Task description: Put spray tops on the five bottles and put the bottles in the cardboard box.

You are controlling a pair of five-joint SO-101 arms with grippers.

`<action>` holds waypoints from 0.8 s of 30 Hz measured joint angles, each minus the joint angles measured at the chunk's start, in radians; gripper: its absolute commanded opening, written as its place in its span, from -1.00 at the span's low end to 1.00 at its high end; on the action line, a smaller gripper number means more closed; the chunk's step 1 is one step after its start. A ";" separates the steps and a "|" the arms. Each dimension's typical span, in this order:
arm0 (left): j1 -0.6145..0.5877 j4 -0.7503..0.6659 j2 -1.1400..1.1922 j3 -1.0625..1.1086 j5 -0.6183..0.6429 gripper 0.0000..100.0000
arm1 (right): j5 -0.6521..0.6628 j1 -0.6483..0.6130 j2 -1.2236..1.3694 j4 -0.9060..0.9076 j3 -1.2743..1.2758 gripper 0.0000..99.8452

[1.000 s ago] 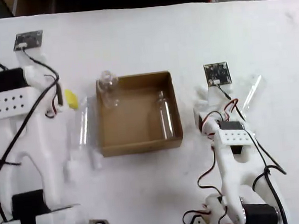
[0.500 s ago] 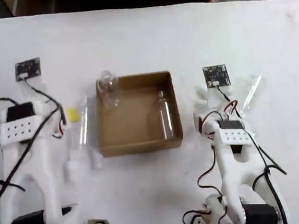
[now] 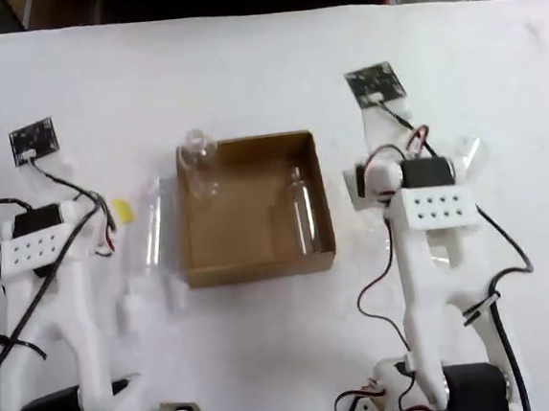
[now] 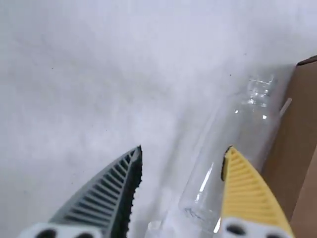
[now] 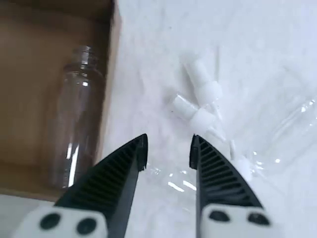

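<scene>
The left gripper (image 4: 183, 151) hangs low over the tabletop (image 3: 244, 73) with its fingers wide open. The left bottle (image 4: 213, 144) lies between them, close to the yellow one and just beside the box (image 3: 260, 264), outside its wall. Its neck is bare.

The right gripper (image 5: 168, 141) has its fingers open with a narrow gap and holds nothing. Beyond them two spray tops (image 5: 200, 101) lie loose on the tabletop, and the right bottle (image 5: 292, 129) lies next to them.

The boxed bottle (image 5: 79, 114) lies inside the box against the wall, and its neck also looks open, without a top.

So I judge the task to be at an early stage: no bottle seems to carry a top yet, and most are outside.

The corner bottle (image 3: 196, 159) is at the far corner of the box; I cannot tell whether it is inside or on the rim. I count only four bottles with certainty. Pale shapes (image 3: 127, 314) near the left arm may be more tops.
</scene>
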 measured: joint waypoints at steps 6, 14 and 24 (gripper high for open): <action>0.000 0.000 0.000 0.000 0.000 -0.51 | -0.014 -0.103 0.143 0.199 -0.284 -0.69; 0.000 0.000 0.000 0.000 0.000 -0.51 | -0.107 -0.209 0.362 0.215 -0.482 -0.70; -0.005 -0.040 0.000 0.000 0.000 -0.51 | -0.117 -0.315 0.652 0.215 -0.707 -0.70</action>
